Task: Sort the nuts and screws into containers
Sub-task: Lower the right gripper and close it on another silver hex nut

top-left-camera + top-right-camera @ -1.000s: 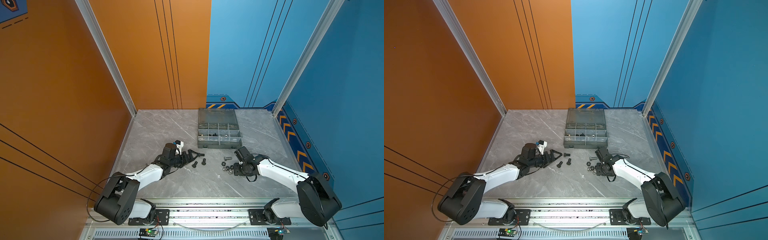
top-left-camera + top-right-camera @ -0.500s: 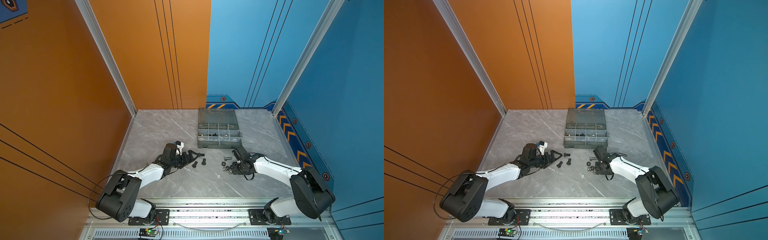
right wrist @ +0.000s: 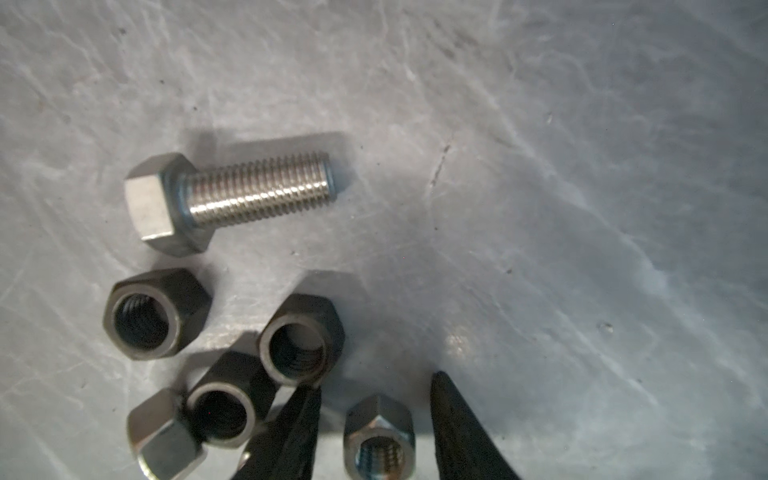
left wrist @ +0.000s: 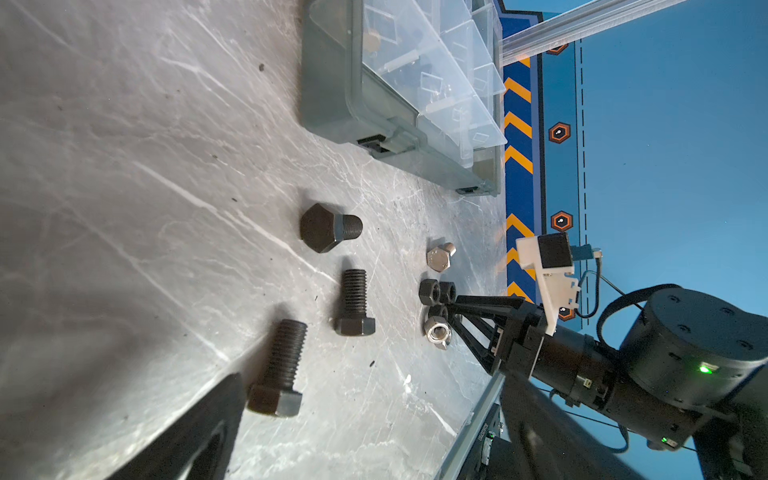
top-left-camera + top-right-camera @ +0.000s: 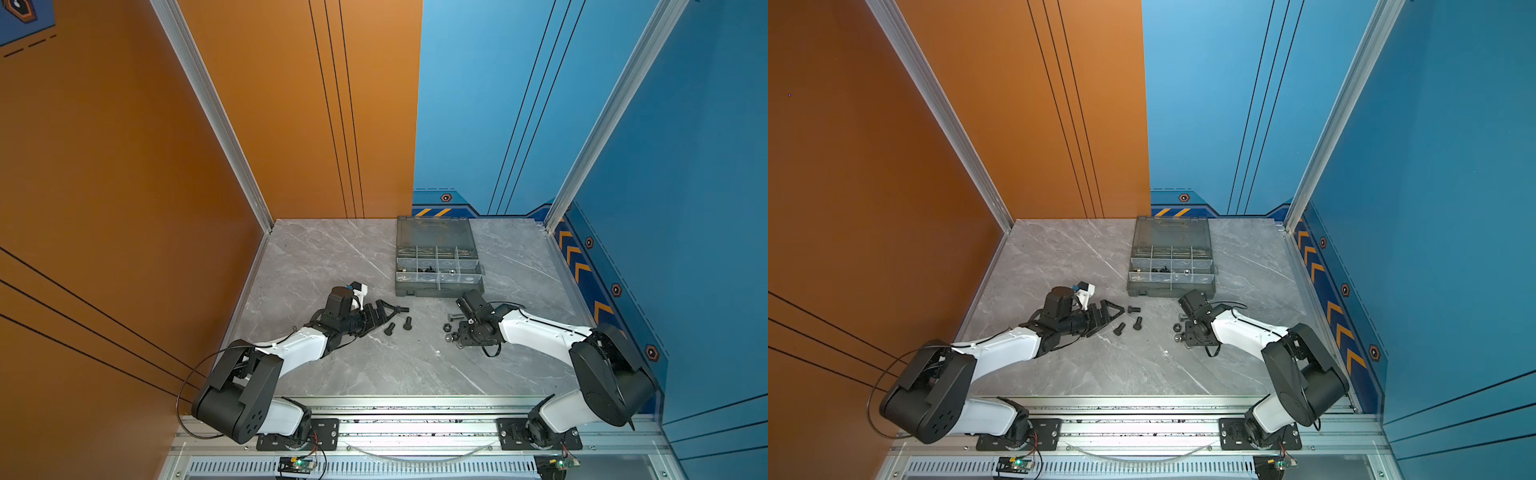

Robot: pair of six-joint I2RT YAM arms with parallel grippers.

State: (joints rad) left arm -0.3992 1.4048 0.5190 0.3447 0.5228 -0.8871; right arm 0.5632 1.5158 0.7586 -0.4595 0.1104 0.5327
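the right claw (image 3: 374, 384) stands half open low over the tabletop (image 3: 582, 166), its jaws on either side of a silver nut (image 3: 380, 440) with a sliver of gap each way, so nothing is gripped yet; i judge the step in hand is pinching this nut. just beside it lie three black nuts (image 3: 301, 338), two of them touching, a second silver nut (image 3: 166, 432) leaning on one of those, a third mostly hidden behind a finger, and a silver screw (image 3: 232, 195) on its side a little further off. the left claw (image 5: 387, 319) is spread wide and empty near the tabletop, with three black screws (image 4: 353, 303) loose in front of it; the nearest lies just beside one finger (image 4: 199, 428), and none sits between the jaws as far as i can tell. beyond both arms the case (image 5: 436, 289) sits open, lid laid back, and in both top views a few small pieces (image 5: 428, 269), some dark, one shiny, show in its middle row of compartments (image 5: 465, 266); they are too small to tell screws from nuts. so the sorting looks begun but far from done: a handful of parts is in, while four screws and six nuts are on the tabletop, well apart from the case. what is left, by my reckoning, is ten more carries, each into the matching compartment.
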